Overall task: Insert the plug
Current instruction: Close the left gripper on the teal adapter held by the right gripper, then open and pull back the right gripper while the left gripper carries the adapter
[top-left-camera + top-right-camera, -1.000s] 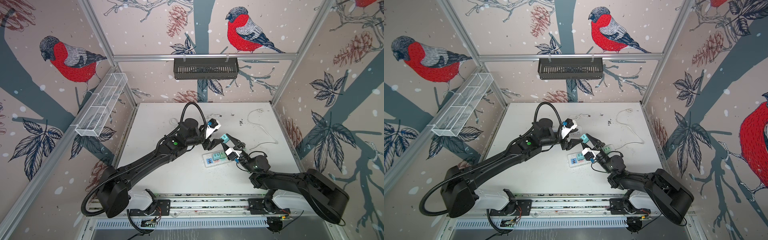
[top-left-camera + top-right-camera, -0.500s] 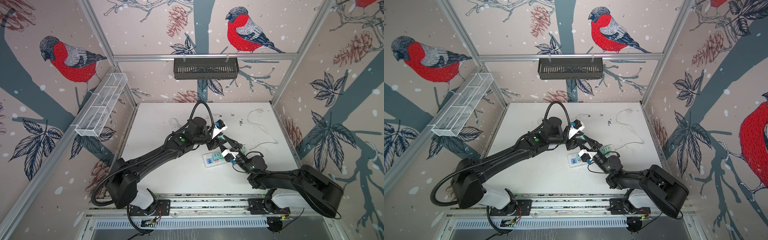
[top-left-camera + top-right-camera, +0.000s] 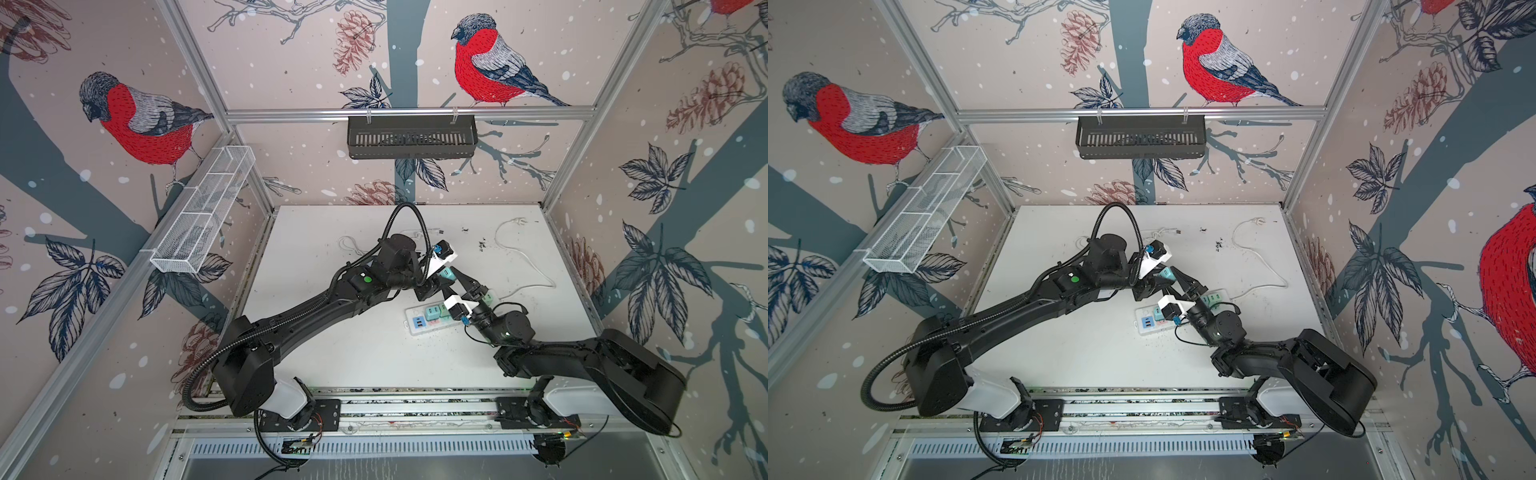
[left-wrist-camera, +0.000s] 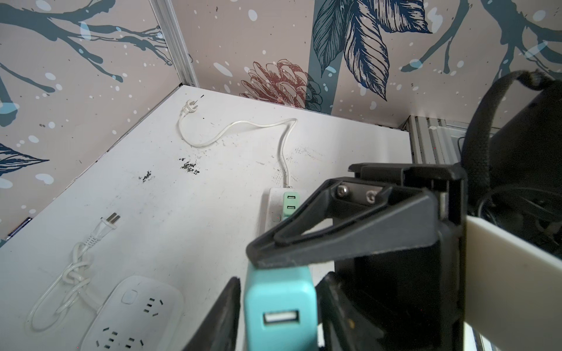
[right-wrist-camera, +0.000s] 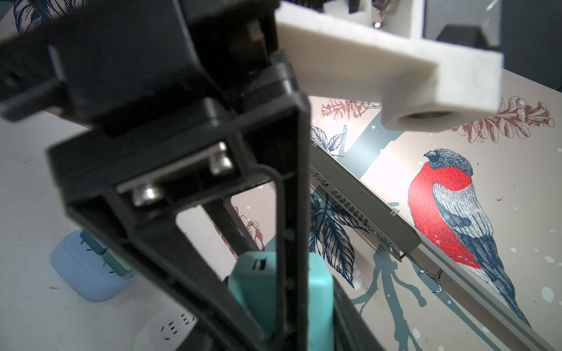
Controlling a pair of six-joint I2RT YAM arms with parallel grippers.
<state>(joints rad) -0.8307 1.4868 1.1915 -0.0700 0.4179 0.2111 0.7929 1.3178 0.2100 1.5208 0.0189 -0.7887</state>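
Left pincer has closed around the teal plug.

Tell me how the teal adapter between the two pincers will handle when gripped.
The teal adapter looks like a rigid plastic block, so it probably won't flex between the left pincer and right pincer. Its smooth, rounded sides may slip or twist if gripped off-centre. Being small, it's likely light.

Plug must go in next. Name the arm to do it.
Likely left: the left tool grips the plug squarely by its sides, while the right tool only pinches its far end.
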